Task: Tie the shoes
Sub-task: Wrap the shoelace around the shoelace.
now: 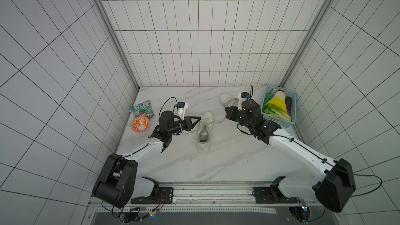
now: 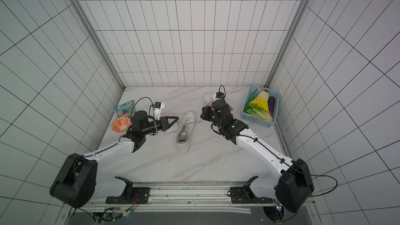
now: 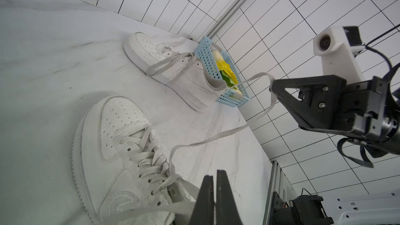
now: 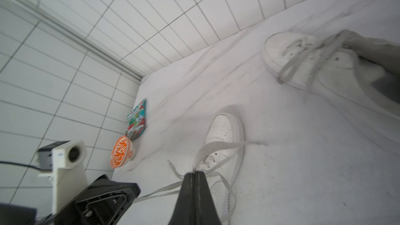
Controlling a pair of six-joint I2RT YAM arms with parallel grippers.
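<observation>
In a top view, left of the mid-table white low-top sneaker (image 1: 204, 133), an orange-patterned ceramic bowl (image 1: 140, 124) looks empty. Left gripper (image 1: 200, 118) and right gripper (image 3: 273, 89) each clamp a grey flat lace (image 3: 216, 135). Uneven pulls could drag the sneaker. Right of it: the twin sneaker (image 1: 225, 98), then a blue perforated plastic basket (image 1: 278, 124) of leafy vegetables (image 1: 277, 107).

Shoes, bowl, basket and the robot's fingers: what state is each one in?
Near shoe, upright, laces untied.
Far shoe, upright, lace loops draped over side.
Left fingers, shut on one lace end.
Right fingers, shut on other lace end.
Bowl, upright, looks empty.
Basket, full of vegetables.
</observation>
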